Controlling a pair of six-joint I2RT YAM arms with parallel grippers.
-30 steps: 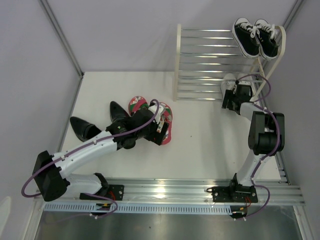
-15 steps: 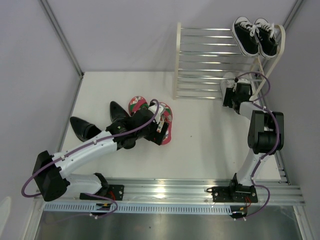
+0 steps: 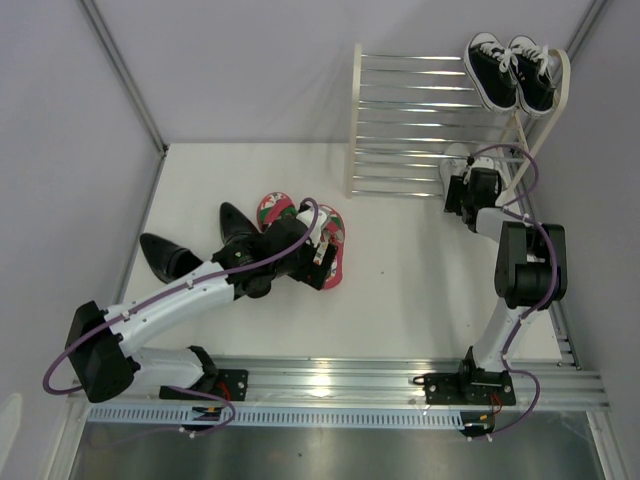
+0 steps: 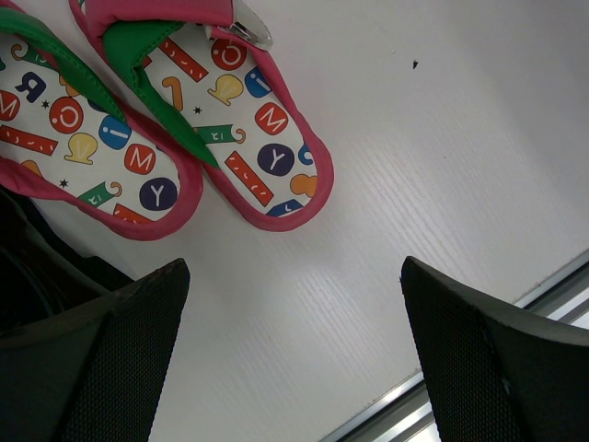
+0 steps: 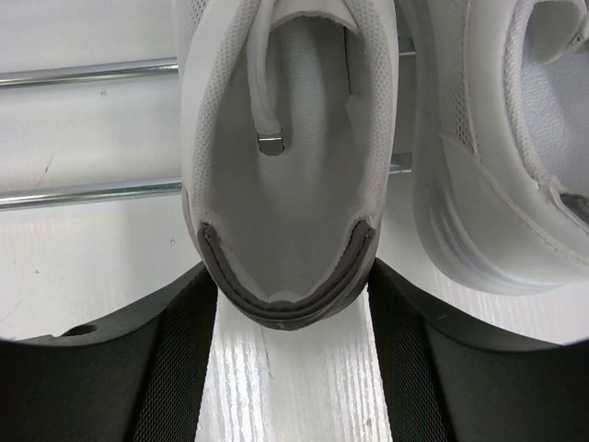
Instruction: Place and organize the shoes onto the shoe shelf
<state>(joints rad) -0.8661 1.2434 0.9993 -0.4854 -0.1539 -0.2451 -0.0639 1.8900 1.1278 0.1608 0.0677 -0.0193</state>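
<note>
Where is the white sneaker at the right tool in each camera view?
Top external: white sneaker at the lower right of the shoe shelf, partly hidden by the right arm.
Left wrist: not in view.
Right wrist: centre, heel between the fingers of the right tool.
Shared landmark: metal bars, top and right wrist views.
</note>
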